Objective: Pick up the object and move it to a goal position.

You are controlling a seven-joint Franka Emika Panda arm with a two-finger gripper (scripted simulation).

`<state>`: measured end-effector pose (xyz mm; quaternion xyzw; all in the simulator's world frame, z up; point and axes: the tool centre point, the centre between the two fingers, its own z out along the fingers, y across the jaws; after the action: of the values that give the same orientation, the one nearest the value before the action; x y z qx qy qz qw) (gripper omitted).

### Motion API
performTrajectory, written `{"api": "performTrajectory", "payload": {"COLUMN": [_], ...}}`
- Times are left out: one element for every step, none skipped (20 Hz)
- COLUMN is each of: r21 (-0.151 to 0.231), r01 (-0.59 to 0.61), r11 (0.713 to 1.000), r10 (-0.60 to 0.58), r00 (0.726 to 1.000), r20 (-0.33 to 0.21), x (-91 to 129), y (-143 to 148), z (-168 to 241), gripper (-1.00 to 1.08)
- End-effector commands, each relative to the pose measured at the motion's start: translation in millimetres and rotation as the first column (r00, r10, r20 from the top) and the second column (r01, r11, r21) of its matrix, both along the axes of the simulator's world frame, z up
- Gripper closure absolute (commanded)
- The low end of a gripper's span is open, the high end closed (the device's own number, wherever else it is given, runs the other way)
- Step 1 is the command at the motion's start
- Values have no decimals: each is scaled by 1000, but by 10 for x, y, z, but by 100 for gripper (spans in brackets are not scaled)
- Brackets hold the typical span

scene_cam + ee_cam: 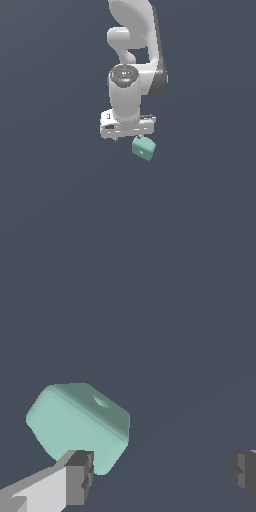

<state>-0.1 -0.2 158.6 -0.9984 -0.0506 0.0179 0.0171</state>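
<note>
Mint-green block (77, 423) sits tilted on the dark surface (55, 200), small dimple on one face. In the exterior view it's just below the gripper (131, 136), toward that view's right. Jaws are spread wide, released, gripping nothing. Wrist view: one fingertip (80, 476) overlaps the block's edge, contact unclear; the other is well off to the side.

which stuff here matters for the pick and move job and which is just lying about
For the job:
- block
- gripper, open, not holding the block

Lying about:
- nothing else in view, only a plain dark floor
</note>
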Motion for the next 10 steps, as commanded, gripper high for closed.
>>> {"api": "performTrajectory", "payload": {"r21": [-1, -2, -2, -3, -4, -4, -5, -6, -7, -8], "r01": [-55, -81, -108, -137, -167, -199, -232, -265, -298, -330], "r11": [998, 997, 994, 991, 986, 980, 973, 964, 955, 944], "r10": [55, 81, 108, 137, 167, 199, 232, 265, 298, 330], "r00": [998, 997, 994, 991, 986, 980, 973, 964, 955, 944], "r20": [3, 4, 6, 7, 9, 10, 12, 14, 15, 17], "x": [-7, -10, -13, -17, -21, -25, -29, -34, -39, -44], "y": [43, 63, 84, 107, 131, 156, 182, 209, 236, 263], "z": [-19, -27, -36, -46, -56, -66, -77, -87, -98, -108], "gripper": [-92, -92, -92, -92, -92, -92, -92, -92, -92, -92]}}
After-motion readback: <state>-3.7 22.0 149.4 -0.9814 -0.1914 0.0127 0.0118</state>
